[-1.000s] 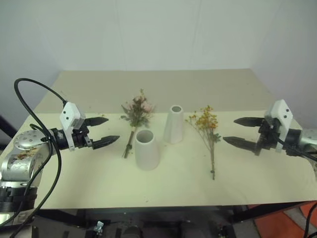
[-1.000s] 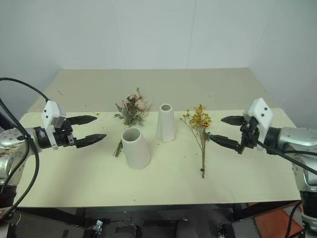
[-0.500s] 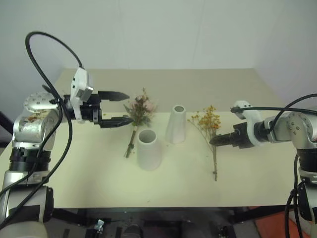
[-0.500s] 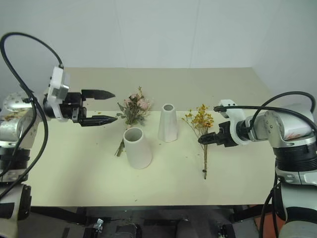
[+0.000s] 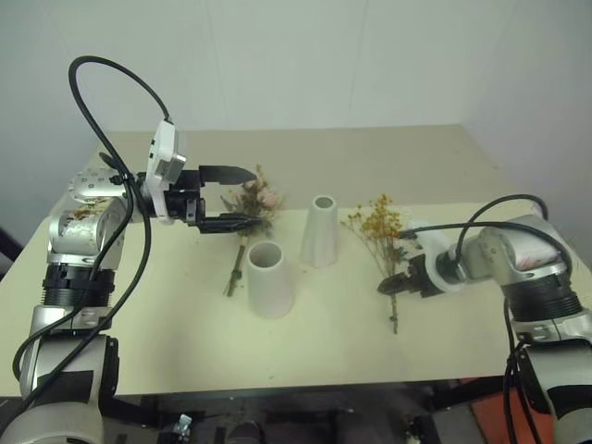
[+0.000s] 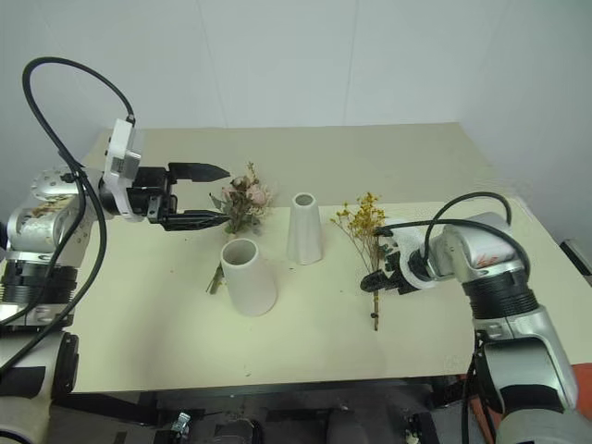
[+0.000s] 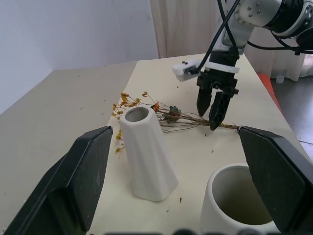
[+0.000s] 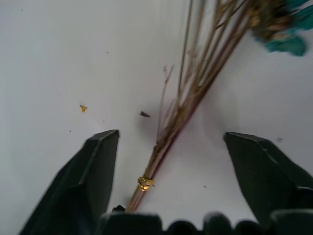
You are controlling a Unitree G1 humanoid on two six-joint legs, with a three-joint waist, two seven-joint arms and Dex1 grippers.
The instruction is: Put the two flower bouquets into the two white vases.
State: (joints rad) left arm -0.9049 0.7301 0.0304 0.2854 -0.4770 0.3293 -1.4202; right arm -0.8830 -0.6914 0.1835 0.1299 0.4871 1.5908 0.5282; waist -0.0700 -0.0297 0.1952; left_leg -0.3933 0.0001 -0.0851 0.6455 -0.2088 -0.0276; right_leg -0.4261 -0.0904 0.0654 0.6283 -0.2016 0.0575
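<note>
Left claw (image 5: pixel 231 196) hangs above the desk (image 5: pixel 166 333) w/ fingers wide apart, nothing in it, tips just at the pink rose bouquet (image 5: pixel 252 205), which lies flat mid-desk, stems toward the front edge. Short wide vase (image 5: pixel 269 278) stands upright just beside those stems; tall slim vase (image 5: pixel 320 231) upright behind it, nearer the far edge. Yellow sprig bunch (image 5: pixel 384 227) lies flat toward the desk's right side, stems pointing to the front edge. Right claw (image 5: pixel 396 284) points down over those stems, fingers apart either side of them, not clamped.
</note>
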